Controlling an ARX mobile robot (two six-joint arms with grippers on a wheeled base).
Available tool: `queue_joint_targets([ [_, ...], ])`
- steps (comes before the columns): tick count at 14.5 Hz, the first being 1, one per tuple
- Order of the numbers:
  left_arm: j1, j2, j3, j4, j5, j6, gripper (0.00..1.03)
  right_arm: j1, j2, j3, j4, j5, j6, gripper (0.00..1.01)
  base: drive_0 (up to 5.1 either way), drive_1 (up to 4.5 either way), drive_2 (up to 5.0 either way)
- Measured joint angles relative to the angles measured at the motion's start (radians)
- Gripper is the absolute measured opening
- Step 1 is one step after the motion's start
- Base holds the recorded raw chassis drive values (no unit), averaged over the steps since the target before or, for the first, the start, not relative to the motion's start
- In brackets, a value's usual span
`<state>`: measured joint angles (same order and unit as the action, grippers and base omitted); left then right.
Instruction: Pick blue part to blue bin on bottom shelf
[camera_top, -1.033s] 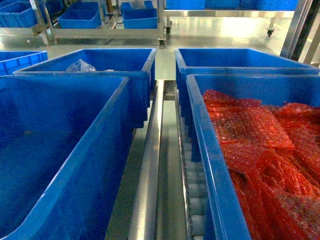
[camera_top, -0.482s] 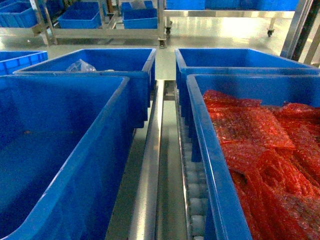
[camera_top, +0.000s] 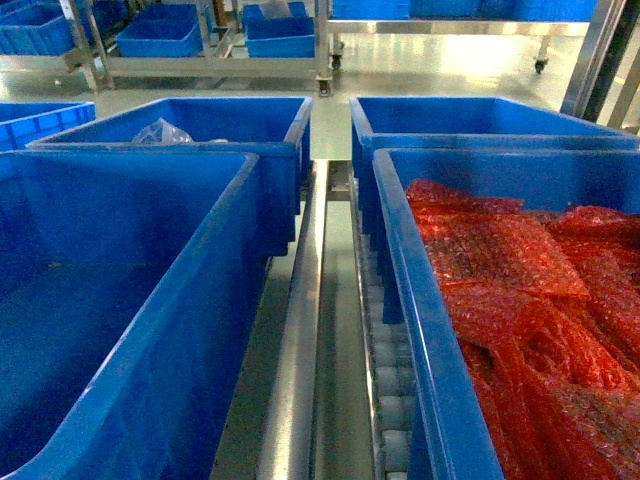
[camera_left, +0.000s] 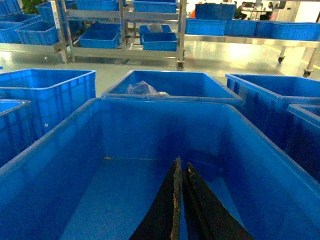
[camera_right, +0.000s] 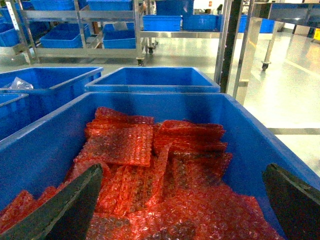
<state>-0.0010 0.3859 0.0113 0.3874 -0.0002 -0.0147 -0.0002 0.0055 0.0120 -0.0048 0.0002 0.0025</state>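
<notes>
Blue part: none shows; the right pincer (camera_right: 180, 210), spread wide, hangs over red bubble-wrap bags (camera_right: 150, 170) in the right bin (camera_top: 430, 330). The left pincer (camera_left: 181, 200), pressed together, points into the left bin (camera_left: 150, 125), seemingly bare, on the shelf's (camera_top: 300, 330) left side.

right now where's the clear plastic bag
The clear plastic bag lies in the far-left blue bin in the head view, at its front edge, left of the middle, just behind the empty near-left bin.

Head looks down over both near bins (camera_top: 250, 230); wrists peer inside each
</notes>
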Motion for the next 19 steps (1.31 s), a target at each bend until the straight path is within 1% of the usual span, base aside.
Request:
queue_joint_targets([
  [5, 0.000, -0.131, 0.000, -0.132, 0.000, 0.000, 0.02, 0.000, 0.000, 0.000, 0.000, 0.000, 0.000, 0.98, 0.0, 0.00, 0.0],
  [10, 0.000, -0.208, 0.000, -0.209, 0.000, 0.000, 0.02, 0.000, 0.000, 0.000, 0.000, 0.000, 0.000, 0.98, 0.0, 0.00, 0.0],
  [11, 0.000, -0.232, 0.000, -0.244, 0.000, 0.000, 0.02, 0.000, 0.000, 0.000, 0.000, 0.000, 0.000, 0.98, 0.0, 0.00, 0.0],
  [12, 0.000, -0.352, 0.000, -0.401, 0.002, 0.000, 0.02, 0.000, 0.000, 0.000, -0.001, 0.000, 0.000, 0.98, 0.0, 0.00, 0.0],
  [13, 0.000, -0.375, 0.001, -0.373, 0.002, 0.001, 0.02, 0.000, 0.000, 0.000, 0.000, 0.000, 0.000, 0.98, 0.0, 0.00, 0.0],
  [14, 0.000, -0.375, 0.001, -0.398, 0.003, 0.002, 0.02, 0.000, 0.000, 0.000, -0.003, 0.002, 0.000, 0.98, 0.0, 0.00, 0.0],
  [15, 0.000, -0.375, 0.001, -0.393, 0.000, 0.002, 0.02, 0.000, 0.000, 0.000, 0.001, 0.000, 0.000, 0.98, 0.0, 0.00, 0.0],
  [16, 0.000, -0.375, 0.001, -0.393, 0.000, 0.002, 0.05, 0.000, 0.000, 0.000, 0.000, 0.000, 0.000, 0.98, 0.0, 0.00, 0.0],
  [18, 0.000, -0.375, 0.001, -0.393, 0.000, 0.002, 0.30, 0.000, 0.000, 0.000, 0.000, 0.000, 0.000, 0.98, 0.0, 0.00, 0.0],
  [19, 0.000, -0.375, 0.001, -0.393, 0.000, 0.002, 0.41, 0.000, 0.000, 0.000, 0.000, 0.000, 0.000, 0.98, 0.0, 0.00, 0.0],
])
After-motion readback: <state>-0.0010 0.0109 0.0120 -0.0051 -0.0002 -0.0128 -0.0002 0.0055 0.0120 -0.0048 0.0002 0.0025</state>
